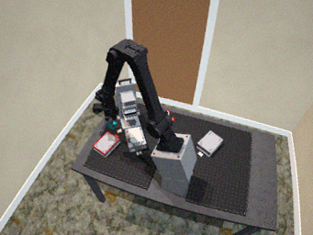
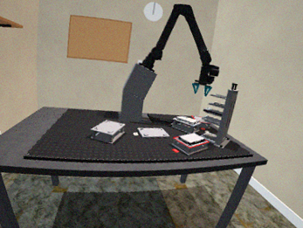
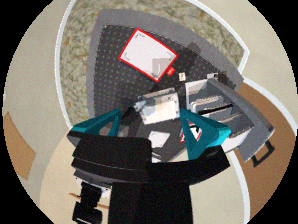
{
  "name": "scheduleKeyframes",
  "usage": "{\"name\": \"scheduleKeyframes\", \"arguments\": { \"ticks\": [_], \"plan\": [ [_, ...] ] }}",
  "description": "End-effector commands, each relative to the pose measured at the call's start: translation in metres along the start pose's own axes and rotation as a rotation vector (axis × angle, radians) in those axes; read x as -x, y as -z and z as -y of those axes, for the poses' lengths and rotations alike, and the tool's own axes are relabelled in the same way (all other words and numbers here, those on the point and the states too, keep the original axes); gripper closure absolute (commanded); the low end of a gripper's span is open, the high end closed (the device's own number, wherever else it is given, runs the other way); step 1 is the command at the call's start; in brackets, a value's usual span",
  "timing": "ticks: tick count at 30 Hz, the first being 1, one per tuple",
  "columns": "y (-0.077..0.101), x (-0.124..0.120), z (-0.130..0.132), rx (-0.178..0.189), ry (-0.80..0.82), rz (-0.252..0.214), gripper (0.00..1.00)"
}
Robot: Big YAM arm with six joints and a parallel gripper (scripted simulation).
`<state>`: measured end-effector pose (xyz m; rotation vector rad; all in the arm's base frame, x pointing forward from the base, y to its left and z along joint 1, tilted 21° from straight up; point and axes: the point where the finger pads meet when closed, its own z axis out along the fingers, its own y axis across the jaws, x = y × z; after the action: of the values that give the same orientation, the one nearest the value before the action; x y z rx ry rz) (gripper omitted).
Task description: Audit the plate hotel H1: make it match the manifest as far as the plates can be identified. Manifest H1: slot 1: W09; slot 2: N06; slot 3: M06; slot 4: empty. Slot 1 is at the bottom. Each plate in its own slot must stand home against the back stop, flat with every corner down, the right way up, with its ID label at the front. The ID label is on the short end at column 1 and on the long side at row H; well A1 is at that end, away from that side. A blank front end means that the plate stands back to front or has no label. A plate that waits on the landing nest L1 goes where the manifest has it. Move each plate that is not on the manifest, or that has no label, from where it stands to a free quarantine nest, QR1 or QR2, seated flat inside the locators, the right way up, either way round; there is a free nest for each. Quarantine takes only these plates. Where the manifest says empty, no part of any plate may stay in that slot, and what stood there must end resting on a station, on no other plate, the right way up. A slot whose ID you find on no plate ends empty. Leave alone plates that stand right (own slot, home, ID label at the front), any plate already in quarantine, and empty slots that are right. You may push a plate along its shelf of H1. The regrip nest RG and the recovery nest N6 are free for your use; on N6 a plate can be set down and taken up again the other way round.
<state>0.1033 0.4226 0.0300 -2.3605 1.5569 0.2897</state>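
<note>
The plate hotel H1 (image 2: 227,118) (image 1: 127,97) (image 3: 222,104) stands at the table's right end in the exterior view, its shelves facing the arm. I cannot read any plate labels. My gripper (image 2: 201,89) (image 1: 115,125) (image 3: 150,111) is open and empty. It hangs in the air in front of the hotel's upper shelves, above a plate on a nest (image 2: 186,123) (image 1: 134,137). A red-rimmed nest with a white plate (image 2: 190,142) (image 1: 106,144) (image 3: 148,54) lies in front of the hotel.
An empty raised nest (image 2: 108,130) (image 1: 209,143) sits further along the black mat. A flat grey nest (image 2: 153,132) lies beside it. The arm's grey base column (image 2: 135,94) (image 1: 176,162) stands mid-table.
</note>
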Motion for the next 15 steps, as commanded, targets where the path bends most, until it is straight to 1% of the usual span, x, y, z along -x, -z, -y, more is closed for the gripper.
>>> {"name": "scheduleKeyframes", "arguments": {
  "ticks": [1,9,11,15],
  "plan": [
    [0.012,-0.004,0.012,-0.03,-0.114,0.034,0.0],
    [0.011,-0.031,0.019,-0.029,-0.3,0.035,0.0],
    [0.011,-0.031,0.019,-0.029,-0.3,0.035,0.0],
    [0.011,-0.044,0.023,-0.029,-0.393,0.035,0.0]
  ]
}}
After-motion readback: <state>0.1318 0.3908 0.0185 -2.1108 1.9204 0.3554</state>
